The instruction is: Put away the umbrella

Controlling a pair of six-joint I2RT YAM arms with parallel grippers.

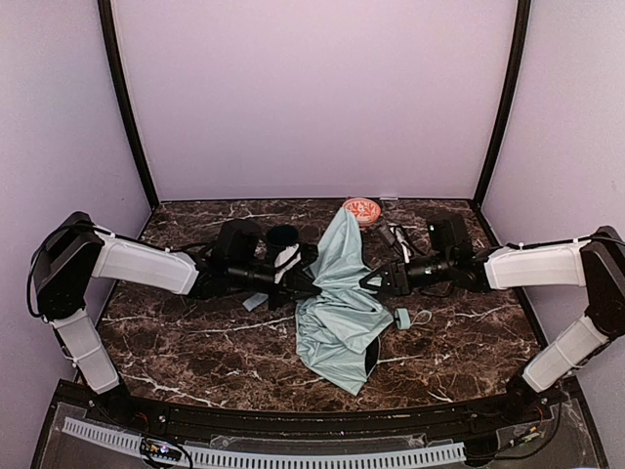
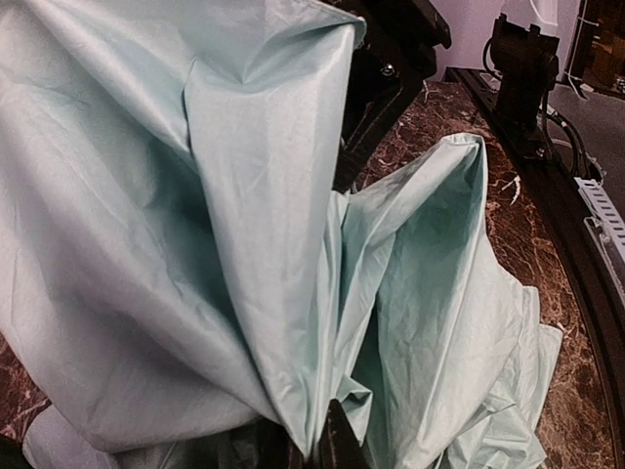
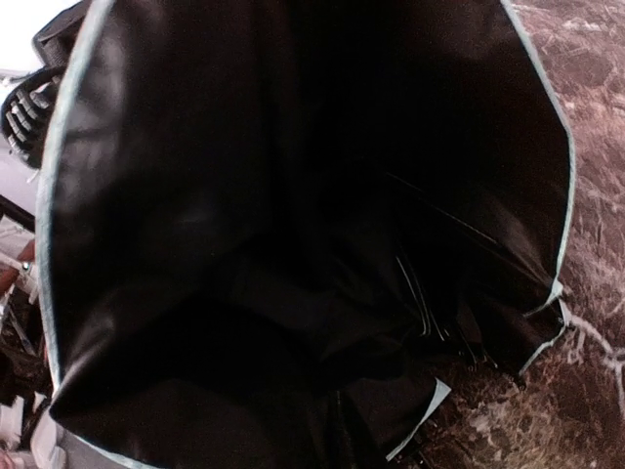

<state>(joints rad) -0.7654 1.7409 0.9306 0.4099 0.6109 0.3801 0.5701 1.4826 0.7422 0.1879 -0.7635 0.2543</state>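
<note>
1. Umbrella (image 1: 337, 313): mid-bench, canopy collapsed into a crumpled mint heap. It is narrow at the far end and spreads wider toward the near edge, w/ black lining showing at the near-right hem.
2. Handle (image 1: 401, 318): small, mint, lying on the bench (image 1: 186, 342) just beside the canopy's right edge, w/ the strap loop (image 1: 422, 318) to its right.
3. Left pincer (image 1: 311, 284): reaches in from the left and is up against the canopy's left side. In the wrist view a fabric fold runs down between the dark fingertips (image 2: 337, 445), which are close together, so it looks nipped on the cloth.
4. Right pincer (image 1: 371, 280): reaches in from the right and meets the canopy's right side, opposite the left one. Its wrist cam is filled w/ black lining (image 3: 293, 244) edged by a mint hem. No fingers are visible, so can't tell how far open it is or if it has hold.
5. Dark mug (image 1: 283, 235): on the bench behind the left arm, near the canopy's far-left side.
6. Red patterned dish (image 1: 361, 210): at the far end of the bench, right by the canopy's far tip. Can't tell if they're touching.
</note>
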